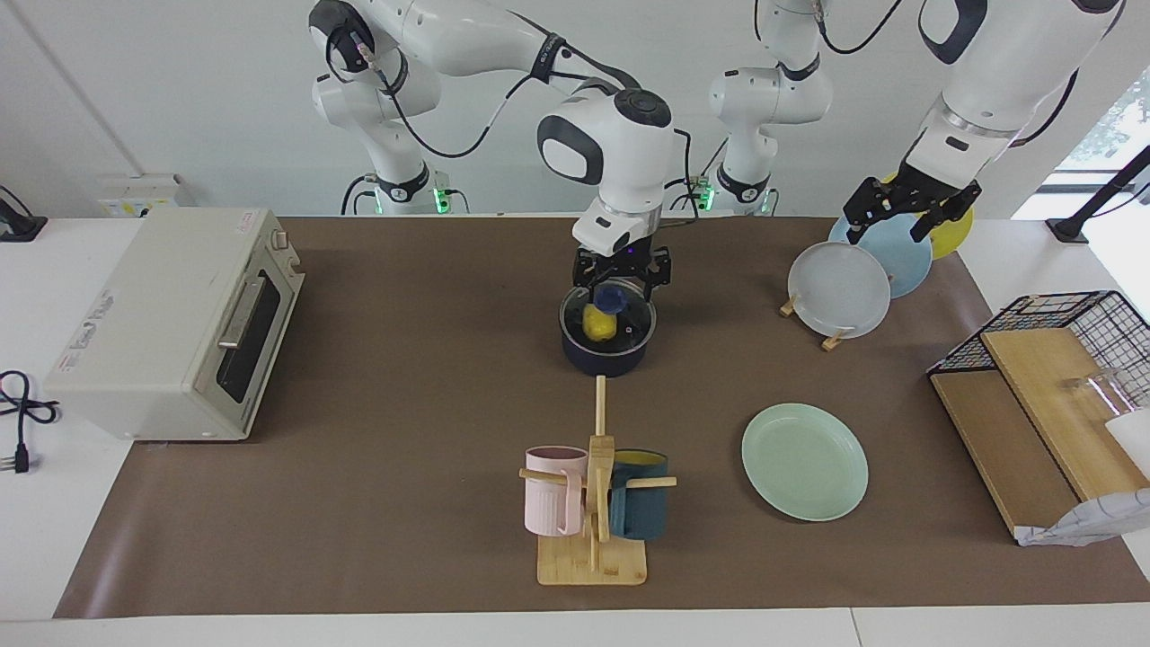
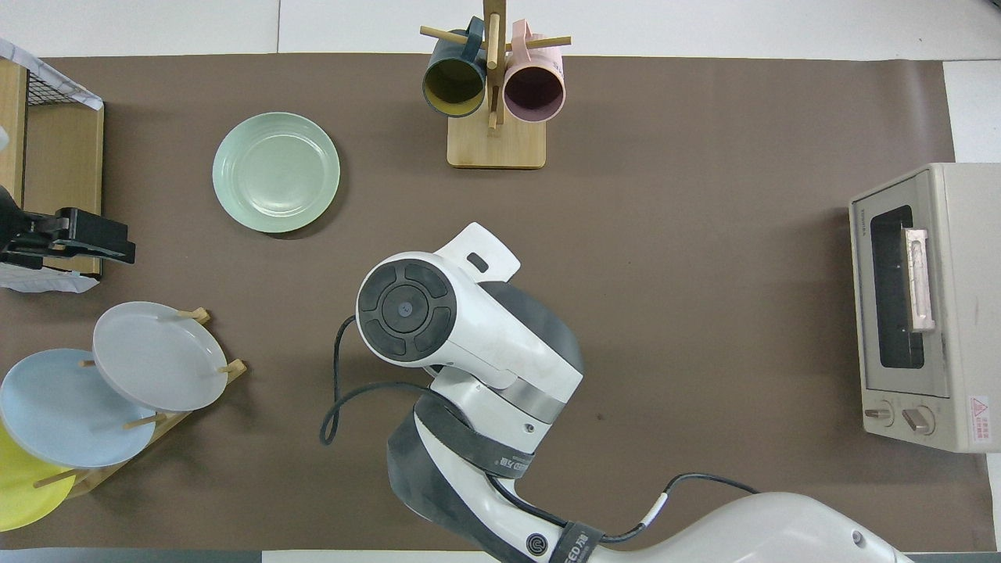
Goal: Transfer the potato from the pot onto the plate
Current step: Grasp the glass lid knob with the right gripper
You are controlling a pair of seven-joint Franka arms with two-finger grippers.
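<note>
Right gripper (image 1: 621, 280) comes down wide open above the lid knob (image 1: 613, 296) on the pot (image 1: 607, 353), while left gripper (image 1: 909, 209) waits open over the plates.

The cream-white boxy toaster oven (image 2: 938, 313) at the right arm's end of the table carries a small sticker (image 2: 977, 408) on its top, near the knobs: a red warning triangle over lines of print too fine to read. A short brand word (image 2: 859, 213) on the frame at the door's corner farther from the robots cannot be made out. A red-edged label (image 1: 247, 221) and a larger printed label (image 1: 90, 328) on its top are illegible too. The right arm's black band (image 2: 575, 539) bears a round white logo and white letters, apparently "ED" among them.
</note>
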